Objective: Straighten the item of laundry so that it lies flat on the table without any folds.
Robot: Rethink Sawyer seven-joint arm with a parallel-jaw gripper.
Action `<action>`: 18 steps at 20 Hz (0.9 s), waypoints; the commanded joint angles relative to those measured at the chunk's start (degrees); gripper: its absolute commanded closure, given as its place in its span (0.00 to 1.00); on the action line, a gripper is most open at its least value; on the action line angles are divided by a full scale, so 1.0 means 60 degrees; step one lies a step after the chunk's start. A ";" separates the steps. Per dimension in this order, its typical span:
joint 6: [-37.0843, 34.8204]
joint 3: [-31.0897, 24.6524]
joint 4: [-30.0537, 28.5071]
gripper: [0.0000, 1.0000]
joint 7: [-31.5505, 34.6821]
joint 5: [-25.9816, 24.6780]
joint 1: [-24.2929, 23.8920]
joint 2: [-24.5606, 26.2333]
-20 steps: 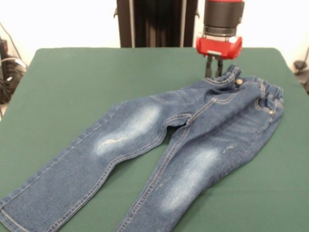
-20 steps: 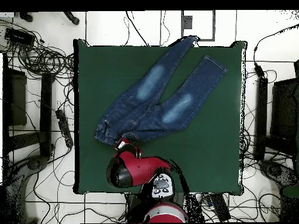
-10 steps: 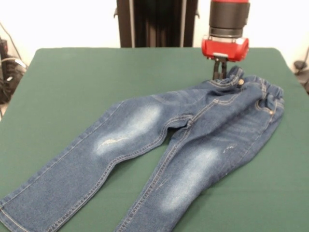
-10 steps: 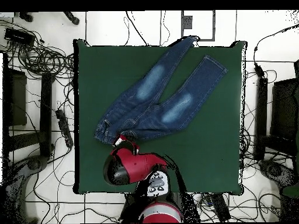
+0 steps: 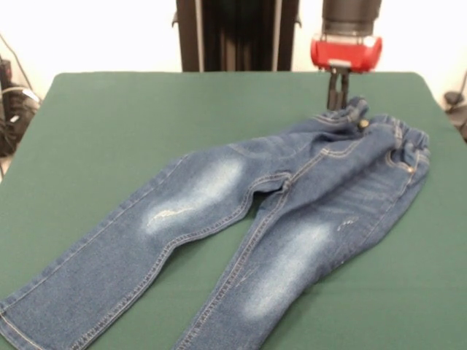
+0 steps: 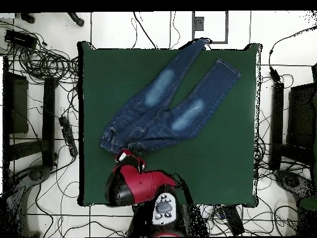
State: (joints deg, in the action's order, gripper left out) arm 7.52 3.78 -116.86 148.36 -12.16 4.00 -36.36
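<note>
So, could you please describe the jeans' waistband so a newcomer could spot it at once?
On the green table lie blue jeans. Follow the legs up to the gathered waistband, just below the robot's hand; only that end is ruched.

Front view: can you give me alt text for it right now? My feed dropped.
A pair of blue jeans lies spread on the green table, legs toward the lower left, waistband bunched at the right. The robot's pincer hangs just behind the waistband's far corner, and its tips look close together.
</note>
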 commanded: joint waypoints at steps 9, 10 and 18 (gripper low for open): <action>0.0667 -0.0975 -0.3067 1.00 0.1550 0.0080 -0.0145 -0.0499; 0.0714 -0.1012 -0.3081 1.00 0.1547 0.0082 -0.0176 -0.0453; 0.0976 0.0023 -0.2572 0.00 0.1318 0.0640 0.0822 -0.0290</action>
State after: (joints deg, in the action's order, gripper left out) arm 9.30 3.95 -133.24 148.36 -12.10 3.26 -41.66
